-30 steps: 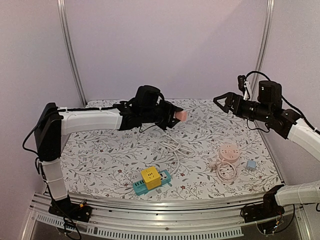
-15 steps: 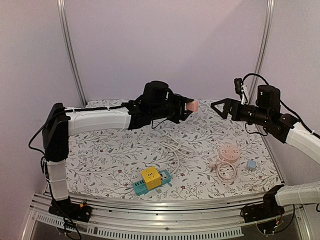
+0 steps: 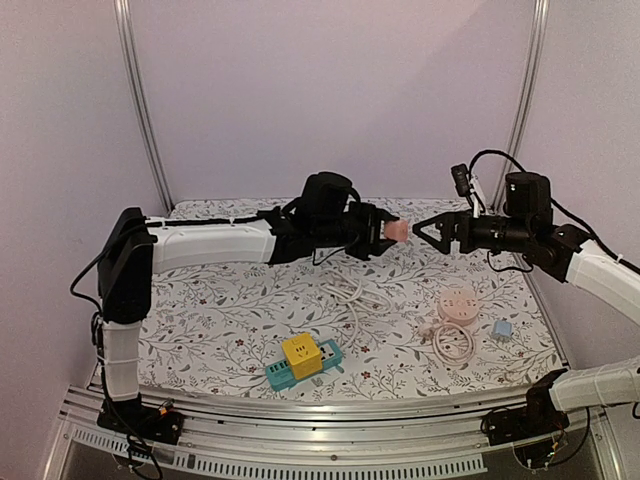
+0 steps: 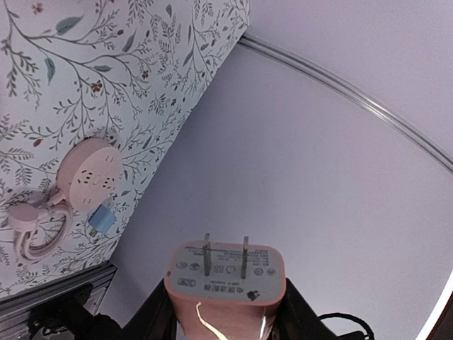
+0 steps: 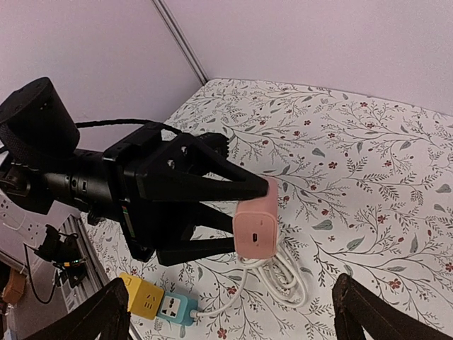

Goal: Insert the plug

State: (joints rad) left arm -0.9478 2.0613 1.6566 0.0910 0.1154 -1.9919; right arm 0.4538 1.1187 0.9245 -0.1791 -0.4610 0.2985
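Observation:
The plug (image 3: 397, 230) is a pink block with two flat metal prongs (image 4: 225, 256), held in the air above the middle of the table. My left gripper (image 3: 386, 232) is shut on its sides, prongs pointing back towards the wrist (image 4: 225, 312). In the right wrist view the plug (image 5: 255, 228) shows a small port on its face, between the left fingers (image 5: 212, 185). My right gripper (image 3: 422, 231) stands open just right of the plug, facing it, with nothing between its fingers (image 5: 230, 315).
A yellow and teal power strip (image 3: 302, 360) lies near the front edge, its white cable coiled (image 3: 345, 293) under the plug. On the right lie a round pink socket (image 3: 457, 303), a pink cable coil (image 3: 452, 343) and a small blue adapter (image 3: 501, 328).
My left arm has stretched to the right, carrying the plug towards the right gripper. My right gripper has moved left and down until it faces the plug closely.

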